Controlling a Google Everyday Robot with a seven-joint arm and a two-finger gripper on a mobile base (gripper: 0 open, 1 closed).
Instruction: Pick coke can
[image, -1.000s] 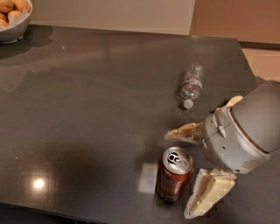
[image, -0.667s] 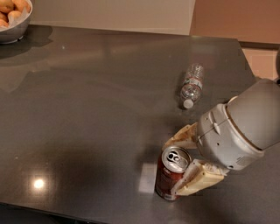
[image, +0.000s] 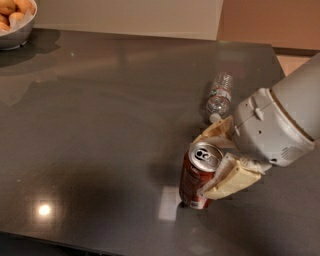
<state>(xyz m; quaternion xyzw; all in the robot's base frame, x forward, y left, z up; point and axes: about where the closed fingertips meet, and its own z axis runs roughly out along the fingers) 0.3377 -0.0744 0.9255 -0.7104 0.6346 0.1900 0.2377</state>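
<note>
Compared with a second ago: found the gripper (image: 204, 167) drawn in from a wide spread to a pinch on the coke can (image: 192, 179). Found the can higher in the frame than before, with the water bottle (image: 220, 97) and the pale patch (image: 167, 204) unmoved.

Camera view. Located the gripper at lower right of centre, reaching in from the right on a bulky grey-white wrist (image: 280, 125). Noted one cream finger (image: 216, 134) against the far side of the can just under its rim, the other pressed along the near right side. Recorded the can as upright with a slight lean, silver top and pull tab up, near the front edge of the worktop (image: 100, 125). Could not tell whether its base touches the surface. Noted the pale patch just left of the can's foot. Found the clear bottle lying on its side behind the gripper, apart from the can. Recorded a dark grey, glossy worktop with a bright light spot (image: 44, 209) at front left and a bowl (image: 15, 39) of pale orange rounded items (image: 22, 6) at the far left corner. Noted a cream wall (image: 130, 17) behind, with a tan panel (image: 270, 22) to its right.
</note>
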